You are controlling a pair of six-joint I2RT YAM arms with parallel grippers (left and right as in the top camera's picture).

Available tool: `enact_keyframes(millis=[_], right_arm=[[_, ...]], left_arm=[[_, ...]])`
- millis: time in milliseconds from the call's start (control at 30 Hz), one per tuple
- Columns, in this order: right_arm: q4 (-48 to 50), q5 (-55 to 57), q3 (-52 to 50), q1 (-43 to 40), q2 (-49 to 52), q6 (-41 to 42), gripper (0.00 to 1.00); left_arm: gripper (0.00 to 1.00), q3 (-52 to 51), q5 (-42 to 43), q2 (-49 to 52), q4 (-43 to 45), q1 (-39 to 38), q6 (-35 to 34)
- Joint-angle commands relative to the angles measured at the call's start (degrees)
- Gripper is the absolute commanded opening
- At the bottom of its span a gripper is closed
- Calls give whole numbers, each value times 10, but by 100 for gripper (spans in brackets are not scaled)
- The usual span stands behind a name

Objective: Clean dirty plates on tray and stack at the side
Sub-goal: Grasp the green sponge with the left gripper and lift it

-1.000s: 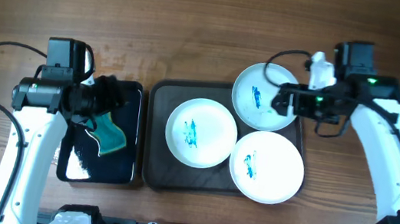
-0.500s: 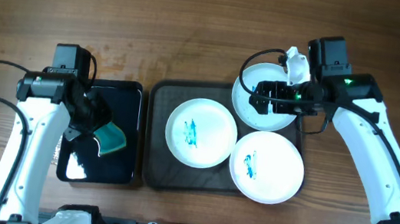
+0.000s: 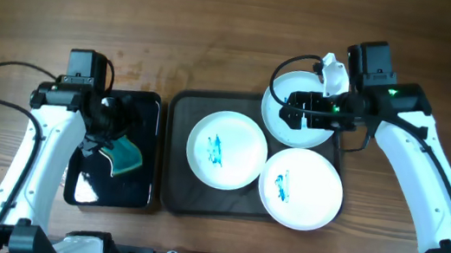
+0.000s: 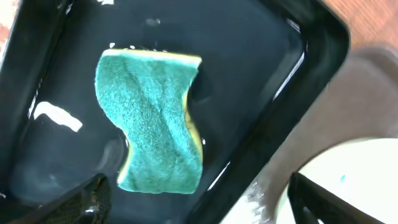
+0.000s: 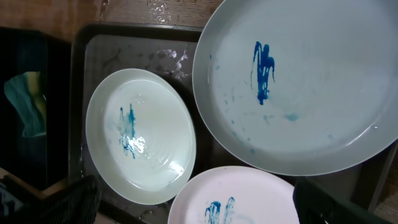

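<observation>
Three plates lie on the dark grey-brown tray [image 3: 181, 107]: a white plate [image 3: 225, 149] at the left, a white plate [image 3: 300, 189] at the front right, and a pale blue plate [image 3: 298, 123] at the back right, overlapping the rim. Each has a blue smear. My right gripper [image 3: 291, 109] is open and empty, hovering over the pale blue plate [image 5: 298, 87]. My left gripper [image 3: 108, 122] is open and empty above a green sponge [image 3: 124, 155], which lies near the middle of the left wrist view [image 4: 155, 118].
The sponge lies in a smaller glossy black tray [image 3: 136, 193], wet inside, just left of the big tray. The right wrist view shows the left white plate [image 5: 140, 134] and the front white plate [image 5: 236, 199]. Bare wooden table surrounds both trays.
My right gripper has moved left over the pale blue plate and then held still. My left arm has lowered slightly above the sponge.
</observation>
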Motion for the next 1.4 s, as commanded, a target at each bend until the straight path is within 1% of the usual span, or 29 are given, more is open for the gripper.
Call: enact_keyframes(millis=[0,33,100,233,267,333,367,400,567,667,933,1033,1067,1100,1233,1300,1367], right_arm=[[-1,-14,15,0,1,-6,100],[-1,-18,15,0,1,-10,100],[0,-38,15,0,1,-29,100],[0,-39,15,0,1,-30,100],[0,-40,15,0,1,-30,100],[0,-39,15,0,1,-30,100],[0,-39,15,0,1,-30,100],[0,-39,15,0,1,-30,100],[0,-39,15,0,1,-30,100],[0,-39,15,0,1,-30,100],[0,-39,15,0,1,-30,100],[0,-39,15,0,1,-30,100],[0,-39,15,0,1,-30,100],[0,-39,15,0,1,-30,100],[0,-39,15,0,1,-30,100],[0,-39,15,0,1,-30,100],[0,-39,15,0,1,-30,100]], left_arm=[[51,-3,-10,5,-13,5,76],[51,-4,-18,6,-17,5,72],[59,-4,-43,11,-32,5,72],[71,-4,-41,37,-57,5,49],[72,-4,-43,47,-63,5,46],[67,-4,-43,69,-67,5,45],[62,-4,-43,82,-66,5,41],[60,-4,-43,91,-64,5,36],[54,-4,-43,125,-54,5,30],[57,-4,-43,146,-40,5,25],[59,-4,-43,174,5,5,10],[53,-4,-43,175,15,7,-2],[46,-4,-43,175,18,9,-2],[37,-4,-43,175,18,12,-2],[13,-4,-43,175,18,21,-2],[6,-4,-43,175,18,24,-2],[4,-4,-43,175,18,25,-2]])
